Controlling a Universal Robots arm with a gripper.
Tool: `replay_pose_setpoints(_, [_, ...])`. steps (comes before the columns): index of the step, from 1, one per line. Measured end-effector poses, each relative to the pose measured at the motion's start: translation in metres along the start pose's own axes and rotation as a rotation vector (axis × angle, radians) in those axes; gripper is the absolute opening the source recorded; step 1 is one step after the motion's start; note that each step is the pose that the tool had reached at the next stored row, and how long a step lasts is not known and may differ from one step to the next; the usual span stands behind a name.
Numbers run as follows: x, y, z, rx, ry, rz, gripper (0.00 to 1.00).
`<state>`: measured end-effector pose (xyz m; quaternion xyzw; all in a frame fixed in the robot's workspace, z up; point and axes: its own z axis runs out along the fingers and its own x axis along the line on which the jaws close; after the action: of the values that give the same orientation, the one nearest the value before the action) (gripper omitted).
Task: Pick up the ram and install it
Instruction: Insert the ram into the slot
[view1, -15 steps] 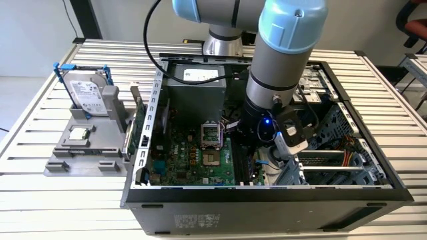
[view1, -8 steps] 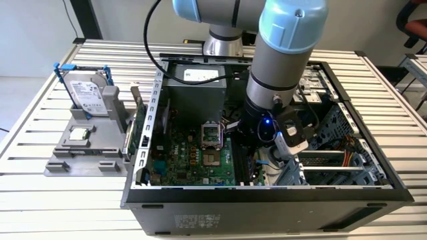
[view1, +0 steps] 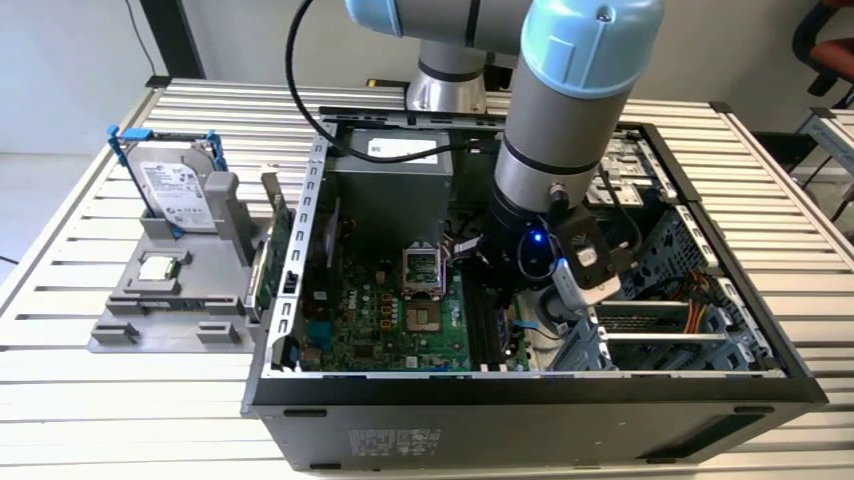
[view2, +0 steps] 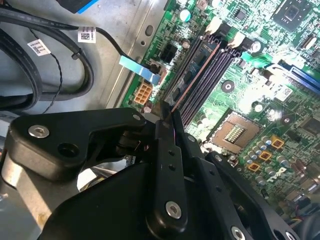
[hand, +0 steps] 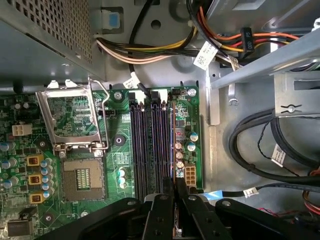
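Observation:
My gripper (hand: 173, 186) is down inside the open computer case (view1: 534, 385), shut on the ram (hand: 173, 145). In the first wrist view the ram is edge-on, a thin line running out from between the black fingers. It lies along the outermost of the black memory slots (hand: 150, 145), on the side near the capacitors. The second wrist view has the same thin edge of the ram (view2: 197, 75) reaching from the gripper (view2: 169, 119) over the memory slots (view2: 212, 70). I cannot tell whether it is seated. In the exterior view the arm's wrist (view1: 534, 250) hides the fingers.
An open processor socket (hand: 75, 117) with its raised lever lies beside the slots. Cable bundles (hand: 260, 145) and a metal drive bracket (hand: 280, 55) crowd the other side. Outside the case, on the exterior view's left, a grey stand (view1: 134, 325) holds a hard drive (view1: 174, 185) and a square chip (view1: 158, 268).

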<state>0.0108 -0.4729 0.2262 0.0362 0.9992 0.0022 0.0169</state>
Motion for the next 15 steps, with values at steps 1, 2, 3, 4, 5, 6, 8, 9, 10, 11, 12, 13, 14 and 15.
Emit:
replay_pose_setpoints(1, [0.0000,0.0000,-0.0001,0.0000,0.0001,-0.005,0.00])
replay_pose_setpoints(2, [0.0000,0.0000,-0.0001,-0.0001,0.0001,-0.008,0.00])
replay_pose_setpoints(3, [0.0000,0.0000,-0.0001,-0.0002,0.0001,-0.011,0.00])
replay_pose_setpoints(4, [0.0000,0.0000,-0.0001,-0.0003,0.0001,-0.014,0.00])
replay_pose_setpoints(5, [0.0001,0.0000,-0.0001,-0.0004,0.0001,-0.015,0.00])
replay_pose_setpoints(6, [0.0003,-0.0001,-0.0001,-0.0004,0.0001,-0.017,0.00])
replay_pose_setpoints(8, [0.0003,-0.0001,-0.0003,-0.0003,0.0002,-0.019,0.00])
replay_pose_setpoints(9, [0.0004,-0.0001,-0.0003,-0.0004,0.0003,-0.020,0.00])
replay_pose_setpoints(10, [0.0004,-0.0001,-0.0003,-0.0005,0.0002,-0.022,0.00])
replay_pose_setpoints(11, [0.0005,-0.0001,-0.0003,-0.0006,0.0003,-0.024,0.00])
replay_pose_setpoints(12, [0.0010,-0.0001,-0.0003,-0.0008,0.0003,-0.027,0.00])
replay_pose_setpoints(13, [0.0015,-0.0002,-0.0003,-0.0008,0.0003,-0.030,0.00])
replay_pose_setpoints(14, [0.0017,-0.0002,-0.0003,-0.0010,0.0003,-0.033,0.00])
replay_pose_setpoints(15, [0.0017,-0.0002,-0.0003,-0.0010,0.0004,-0.036,0.00])
